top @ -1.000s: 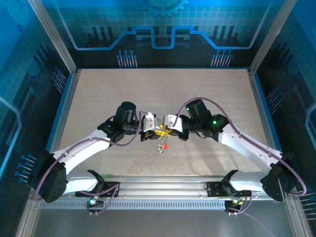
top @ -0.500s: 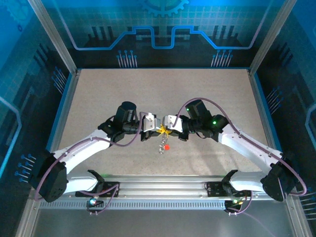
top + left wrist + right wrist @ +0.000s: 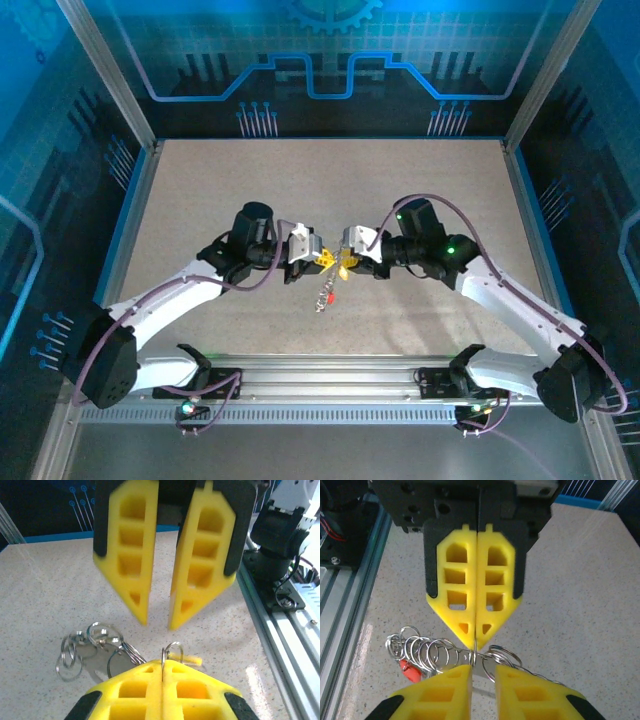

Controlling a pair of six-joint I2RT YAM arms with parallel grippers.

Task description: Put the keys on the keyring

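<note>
My left gripper (image 3: 321, 258) (image 3: 163, 666) is shut on the keyring (image 3: 172, 649), a thin silver ring that stands on edge between its yellow pads, well above the table. A chain of several small rings (image 3: 427, 652) hangs off to one side. A red-headed key (image 3: 409, 670) (image 3: 333, 294) dangles below it. A yellow key (image 3: 193, 659) lies just behind the pinched ring. My right gripper (image 3: 344, 263) (image 3: 482, 674) faces the left one tip to tip. Its jaws stand slightly open with a clear gap, close to the ring (image 3: 503, 656) but holding nothing.
The speckled beige table (image 3: 330, 190) spreads out behind both arms. An aluminium rail (image 3: 330, 380) (image 3: 280, 625) runs along the near edge, and the arm bases sit on it. Blue-edged walls (image 3: 140, 200) close in the sides.
My left gripper has closed on the ring. The right gripper has let go, opened a little and risen slightly. The hanging rings and red key have swung slightly left.
</note>
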